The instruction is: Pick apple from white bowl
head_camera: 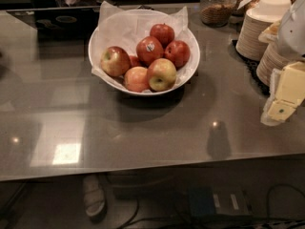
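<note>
- The apple (pixel 115 61), red with a yellow-green blush at its stem dimple, sits at the left side of the white bowl (pixel 189 73). It rests on the crumpled paper lining (pixel 124 25), and its outer flank faces the rim.
- Just to its right, an orange-red apple (pixel 136 79) appears to touch it. The dark red stickered apple (pixel 149 50) and the yellow-green apple (pixel 162 74) crowd in beyond that.
- Risk: a descent slightly too far right would probably close on a neighbour instead, or wedge between two fruits and roll them.
- Risk: the round, smooth skin may slip if gripped off-centre. The loose paper could also snag and lift with the fruit.
- The bowl stands free on the grey countertop (pixel 143 128), so a sideways push could slide it.
- The gripper (pixel 281 101) hangs at the far right, well apart from the bowl and well above the counter. It is spread wide open.
- It is close to the stacks of paper bowls (pixel 257 32), so a careless sweep leftward might clip them.
</note>
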Available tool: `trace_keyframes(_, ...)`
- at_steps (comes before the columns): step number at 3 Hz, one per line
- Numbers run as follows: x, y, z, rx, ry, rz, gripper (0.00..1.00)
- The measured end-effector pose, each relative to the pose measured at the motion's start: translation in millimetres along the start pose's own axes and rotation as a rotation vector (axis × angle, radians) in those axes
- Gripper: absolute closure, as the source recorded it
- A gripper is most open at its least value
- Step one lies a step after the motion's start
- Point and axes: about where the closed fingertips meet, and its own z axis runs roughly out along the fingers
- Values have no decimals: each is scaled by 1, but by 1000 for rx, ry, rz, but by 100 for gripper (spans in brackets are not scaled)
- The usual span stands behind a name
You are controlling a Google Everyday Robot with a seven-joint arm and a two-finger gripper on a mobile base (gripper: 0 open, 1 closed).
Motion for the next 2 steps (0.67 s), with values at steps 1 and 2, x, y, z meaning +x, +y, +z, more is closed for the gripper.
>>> trace_keyframes(1, 0, 0, 0, 0, -1, -1, 0)
trace_keyframes(2, -23, -11, 10, -4, -33, -49, 0)
